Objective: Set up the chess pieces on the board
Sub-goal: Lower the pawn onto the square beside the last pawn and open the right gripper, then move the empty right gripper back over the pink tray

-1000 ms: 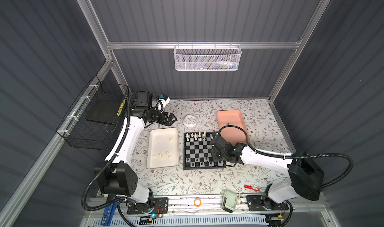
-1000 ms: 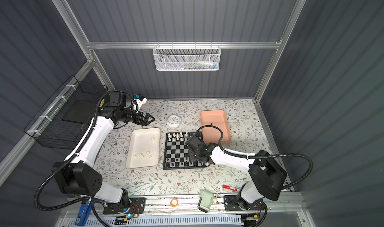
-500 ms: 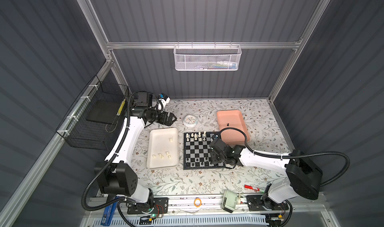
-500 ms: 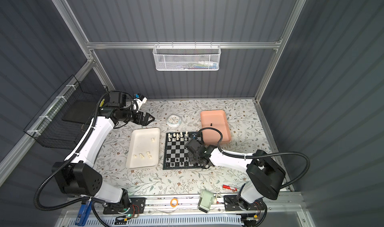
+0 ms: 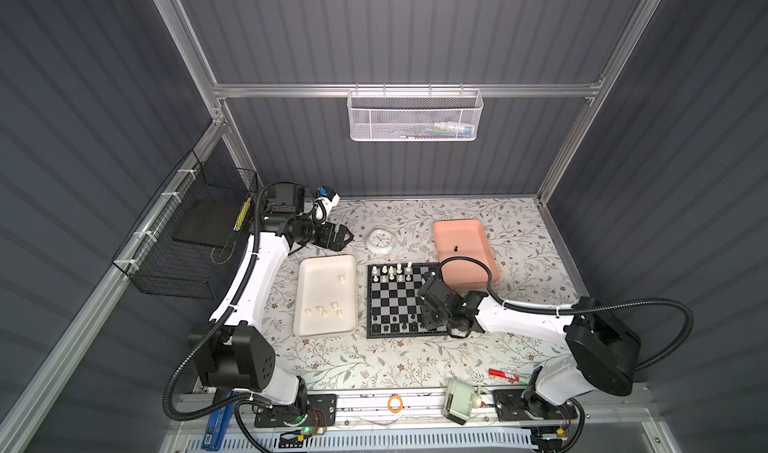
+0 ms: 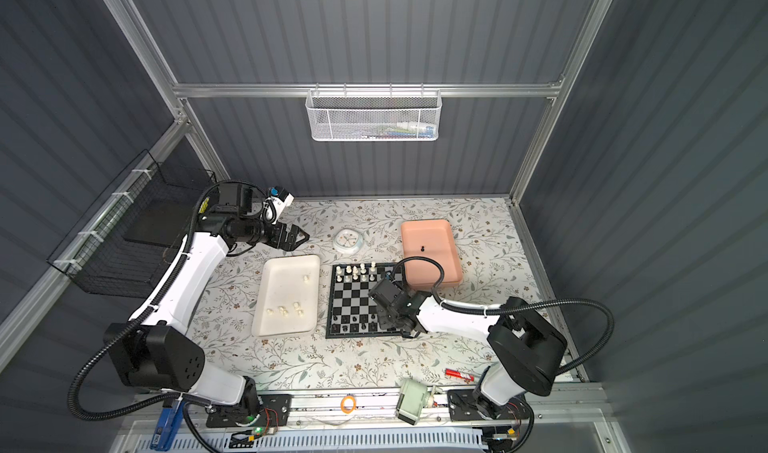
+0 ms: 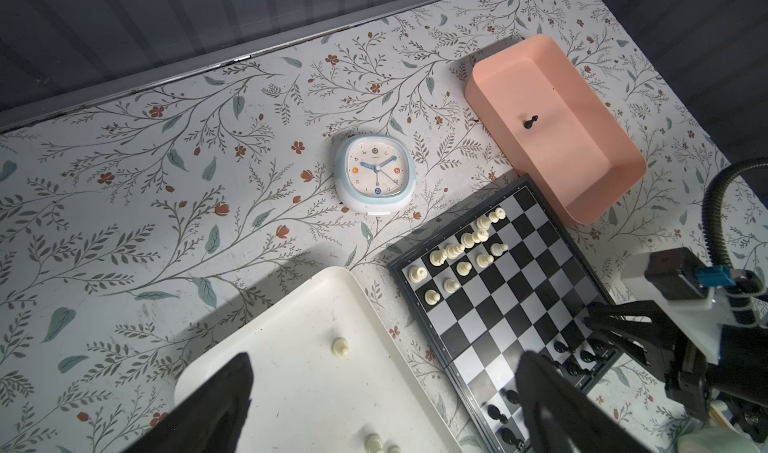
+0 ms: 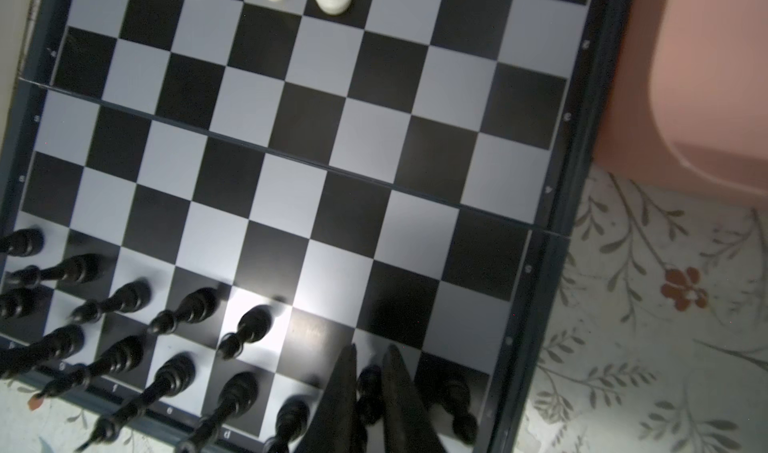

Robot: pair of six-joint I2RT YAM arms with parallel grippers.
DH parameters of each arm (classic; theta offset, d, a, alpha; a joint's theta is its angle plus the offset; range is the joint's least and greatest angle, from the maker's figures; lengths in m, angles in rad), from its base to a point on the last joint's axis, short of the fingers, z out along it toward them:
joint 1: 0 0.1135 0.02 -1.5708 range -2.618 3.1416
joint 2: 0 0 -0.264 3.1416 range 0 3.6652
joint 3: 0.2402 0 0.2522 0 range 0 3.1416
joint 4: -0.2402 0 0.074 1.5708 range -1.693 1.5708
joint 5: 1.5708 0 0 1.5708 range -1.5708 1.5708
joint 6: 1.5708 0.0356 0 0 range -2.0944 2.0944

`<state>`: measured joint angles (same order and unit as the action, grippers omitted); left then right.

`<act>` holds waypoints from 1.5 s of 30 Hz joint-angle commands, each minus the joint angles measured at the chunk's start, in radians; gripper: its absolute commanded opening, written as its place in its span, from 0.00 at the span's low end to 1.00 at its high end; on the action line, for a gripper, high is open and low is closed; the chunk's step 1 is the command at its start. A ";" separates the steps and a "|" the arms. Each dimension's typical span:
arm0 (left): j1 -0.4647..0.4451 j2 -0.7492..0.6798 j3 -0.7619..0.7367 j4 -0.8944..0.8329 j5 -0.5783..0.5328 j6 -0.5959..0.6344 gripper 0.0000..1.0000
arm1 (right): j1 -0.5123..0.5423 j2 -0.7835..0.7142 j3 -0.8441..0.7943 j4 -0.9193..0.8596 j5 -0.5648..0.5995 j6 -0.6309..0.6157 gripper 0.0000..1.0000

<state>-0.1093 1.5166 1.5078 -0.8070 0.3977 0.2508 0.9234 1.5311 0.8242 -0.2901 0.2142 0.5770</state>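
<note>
Since no white piece is being moved at present, the left gripper idles at upper left of a top view, jaws spread wide and empty, clear of the work.

White tray, left of centre: serves as the stock for white. Count: 6 cream pieces, five clustered low, one alone higher up.

Board, centre: cream pieces fill part of the far two rows, roughly 10, too crowded for a firm count. Black pieces line the near two rows, at least 12 visible.

Right gripper, over the board's lower right corner: fingers pinched narrowly on one black piece standing on the second row from the near edge, judged to be seating it on its square.

Pink tray, right: stock for black. Count: 1 black pawn left.
</note>
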 commanded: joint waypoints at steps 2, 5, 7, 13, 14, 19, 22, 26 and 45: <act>0.006 -0.004 -0.008 0.010 0.017 -0.010 0.99 | 0.004 0.022 -0.011 -0.001 0.022 0.009 0.18; 0.006 -0.007 -0.012 0.012 0.018 -0.010 0.99 | 0.005 0.023 -0.011 0.001 0.024 0.010 0.18; 0.007 -0.007 -0.013 0.012 0.017 -0.010 0.99 | 0.004 0.023 -0.011 0.000 0.025 0.009 0.19; 0.007 -0.009 -0.009 0.012 0.018 -0.012 0.99 | 0.004 0.012 -0.001 -0.009 0.037 0.000 0.20; 0.006 -0.009 -0.010 0.011 0.017 -0.011 0.99 | 0.004 0.011 0.002 -0.011 0.039 -0.004 0.20; 0.007 -0.010 -0.012 0.012 0.014 -0.009 0.99 | 0.005 0.006 0.025 -0.021 0.048 -0.025 0.23; 0.007 -0.012 -0.014 0.012 0.012 -0.008 1.00 | 0.005 0.006 0.042 -0.036 0.054 -0.036 0.24; 0.007 -0.011 -0.012 0.012 0.014 -0.007 1.00 | 0.005 0.006 0.064 -0.048 0.060 -0.051 0.25; 0.007 -0.008 0.025 -0.028 0.013 0.037 1.00 | -0.344 -0.003 0.340 -0.188 -0.039 -0.276 0.25</act>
<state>-0.1093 1.5166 1.5028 -0.7948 0.3973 0.2626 0.6491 1.4868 1.1198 -0.4255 0.2188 0.3698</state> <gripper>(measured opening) 0.995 0.250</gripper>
